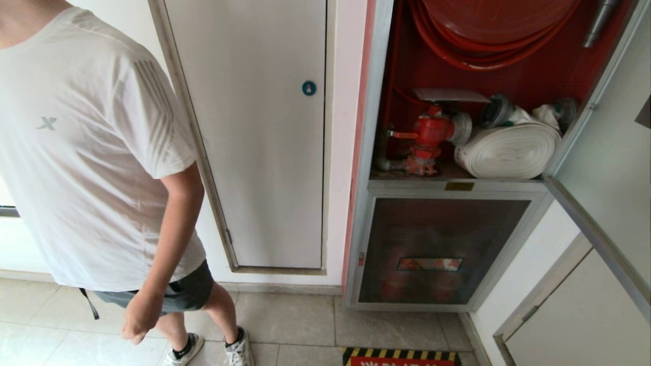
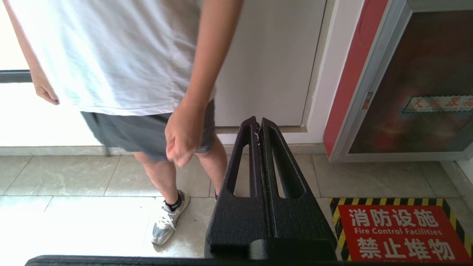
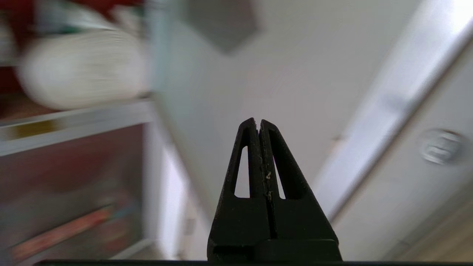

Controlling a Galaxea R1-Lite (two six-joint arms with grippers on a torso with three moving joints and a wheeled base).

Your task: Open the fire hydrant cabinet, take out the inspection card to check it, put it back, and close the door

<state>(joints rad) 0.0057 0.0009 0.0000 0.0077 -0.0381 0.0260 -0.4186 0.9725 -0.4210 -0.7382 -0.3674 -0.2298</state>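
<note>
The fire hydrant cabinet (image 1: 402,76) stands open, showing a red hose reel (image 1: 488,30), a red valve (image 1: 430,134) and a white rolled hose (image 1: 508,150). A flat pale card, the inspection card (image 1: 450,95), lies on top of the valve; its print is too small to read. The door (image 1: 605,152) is swung out to the right. My right gripper (image 3: 258,123) is shut and empty, and points at the door's pane (image 3: 288,74) beside the hose (image 3: 81,70). My left gripper (image 2: 258,123) is shut and empty, well above the floor. Neither arm shows in the head view.
A person in a white T-shirt (image 1: 91,152) stands at the left, one hand (image 2: 184,136) close to my left gripper. A white panel with a blue lock (image 1: 308,88) is left of the cabinet. Below are a smaller glass panel (image 1: 430,264) and a red floor sign (image 2: 399,232).
</note>
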